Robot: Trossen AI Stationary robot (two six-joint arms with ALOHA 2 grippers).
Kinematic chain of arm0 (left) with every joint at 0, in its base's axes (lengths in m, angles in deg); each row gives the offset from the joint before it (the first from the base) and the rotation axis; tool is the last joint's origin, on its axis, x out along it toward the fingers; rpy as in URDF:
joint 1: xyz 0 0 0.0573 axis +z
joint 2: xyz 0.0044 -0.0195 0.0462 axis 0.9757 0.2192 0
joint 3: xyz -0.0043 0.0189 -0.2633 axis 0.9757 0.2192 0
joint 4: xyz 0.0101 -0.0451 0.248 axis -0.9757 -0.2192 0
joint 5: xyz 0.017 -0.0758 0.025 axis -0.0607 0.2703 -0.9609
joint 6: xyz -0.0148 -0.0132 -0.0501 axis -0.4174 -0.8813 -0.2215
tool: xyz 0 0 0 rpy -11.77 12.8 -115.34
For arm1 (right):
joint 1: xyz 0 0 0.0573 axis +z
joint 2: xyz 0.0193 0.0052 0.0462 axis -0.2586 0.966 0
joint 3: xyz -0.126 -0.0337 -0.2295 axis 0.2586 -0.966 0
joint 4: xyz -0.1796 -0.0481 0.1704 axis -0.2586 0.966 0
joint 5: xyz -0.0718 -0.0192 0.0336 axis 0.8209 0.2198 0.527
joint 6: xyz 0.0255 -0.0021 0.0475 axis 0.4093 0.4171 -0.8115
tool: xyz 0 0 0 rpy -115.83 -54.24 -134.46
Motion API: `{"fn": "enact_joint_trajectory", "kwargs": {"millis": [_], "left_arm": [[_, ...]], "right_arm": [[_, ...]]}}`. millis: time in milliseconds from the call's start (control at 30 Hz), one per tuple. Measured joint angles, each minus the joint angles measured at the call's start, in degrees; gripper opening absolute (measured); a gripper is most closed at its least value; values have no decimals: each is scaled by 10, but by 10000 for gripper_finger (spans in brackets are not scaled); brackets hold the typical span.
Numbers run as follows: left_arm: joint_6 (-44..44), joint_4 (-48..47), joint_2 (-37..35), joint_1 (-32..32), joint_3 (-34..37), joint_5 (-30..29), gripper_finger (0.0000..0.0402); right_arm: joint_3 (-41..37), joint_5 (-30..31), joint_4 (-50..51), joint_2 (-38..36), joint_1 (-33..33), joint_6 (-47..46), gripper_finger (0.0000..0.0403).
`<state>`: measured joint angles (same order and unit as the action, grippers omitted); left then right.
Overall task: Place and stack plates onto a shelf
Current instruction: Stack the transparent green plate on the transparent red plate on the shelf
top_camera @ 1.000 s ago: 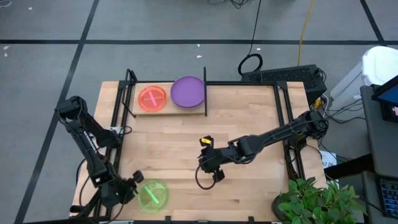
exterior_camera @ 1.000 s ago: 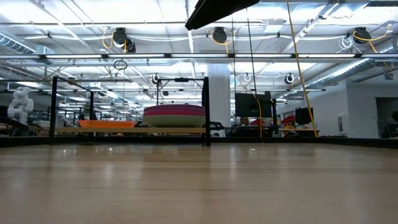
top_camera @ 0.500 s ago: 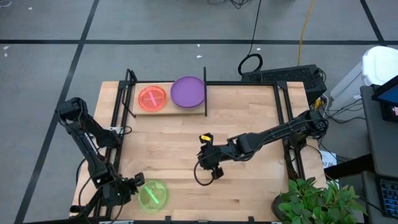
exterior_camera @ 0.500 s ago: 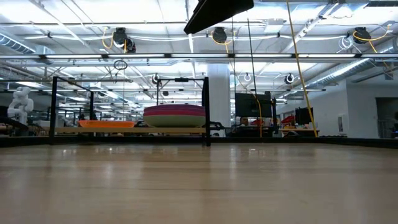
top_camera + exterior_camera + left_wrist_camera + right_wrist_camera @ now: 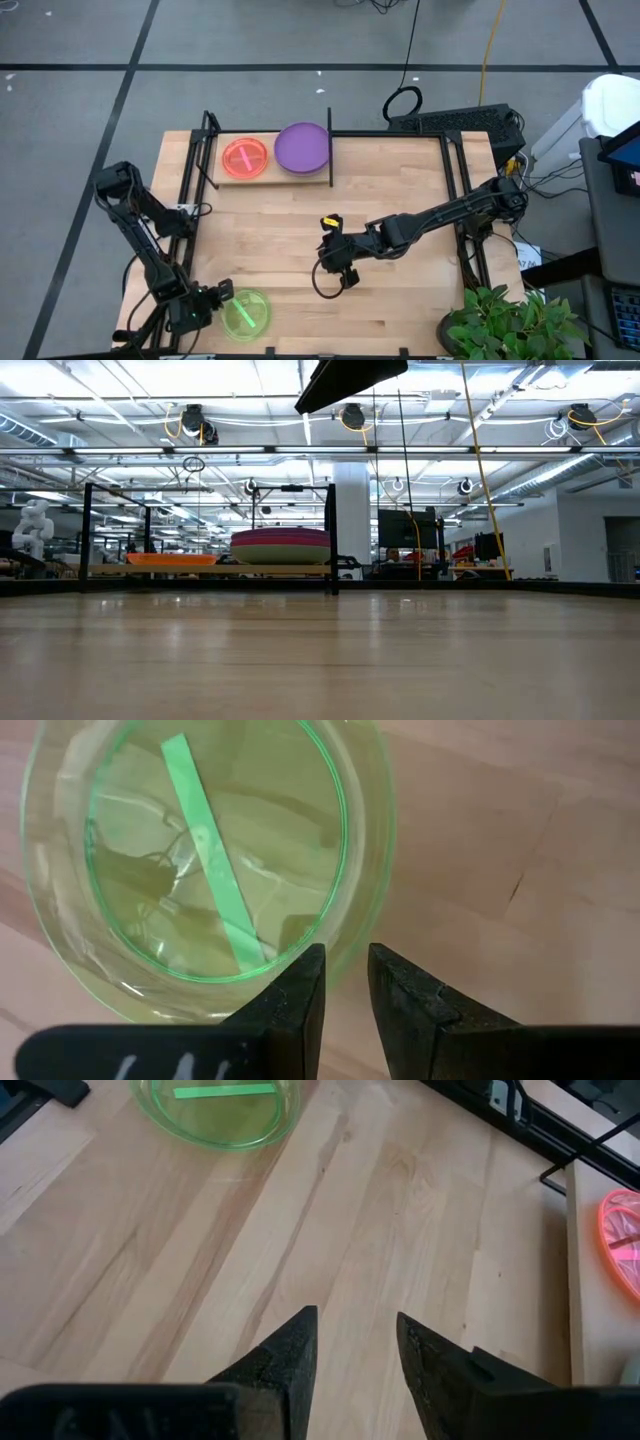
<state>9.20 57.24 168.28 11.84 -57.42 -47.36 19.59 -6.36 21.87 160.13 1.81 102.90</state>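
A translucent neon-green plate (image 5: 247,312) lies flat on the tabletop near the near-left corner, also seen in the left wrist view (image 5: 210,860) and the right wrist view (image 5: 220,1105). My left gripper (image 5: 218,297) is at the plate's left rim, nearly shut (image 5: 345,960). My right gripper (image 5: 335,272) hovers over mid-table, open on nothing (image 5: 355,1320). The shelf (image 5: 275,178) stands at the far left. It carries a red-orange plate (image 5: 245,157) and a stack topped by a purple plate (image 5: 302,147), which the low view shows as several layers (image 5: 282,545). My left gripper holds its two fingers slightly apart at the neon-green plate's rim (image 5: 352,935), not gripping it, on the side toward the table's left edge. The fingers come slanting down from above. The plate still lies flat on the table.
Black metal frame rails (image 5: 463,190) run along the table's left and right sides. A potted plant (image 5: 505,320) sits at the near-right corner, and a keyboard (image 5: 465,122) lies beyond the far edge. Bare wood (image 5: 400,200) spreads between shelf and grippers.
My left arm has settled lower and its gripper has crept slightly toward the near edge beside the green plate. The plate has stayed where it was.
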Motion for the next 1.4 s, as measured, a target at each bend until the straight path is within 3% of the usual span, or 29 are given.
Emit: {"fn": "enact_joint_trajectory", "kwargs": {"millis": [300, 600, 900, 1100, 1400], "left_arm": [[21, 10, 38, -1, -2, -7, 85], [28, 11, 33, 0, -2, -13, 84], [37, 18, 34, 0, 0, -35, 37], [46, 24, 34, 0, 0, -76, 6], [45, 46, 34, 14, -14, -201, 3]], "right_arm": [[0, 0, 0, 0, 0, 0, 121], [0, 0, 0, 0, 0, 1, 121], [0, 0, 0, 0, 0, 2, 121], [0, 0, 0, 0, 0, 2, 121], [0, 0, 0, 0, 0, 2, 121]]}}
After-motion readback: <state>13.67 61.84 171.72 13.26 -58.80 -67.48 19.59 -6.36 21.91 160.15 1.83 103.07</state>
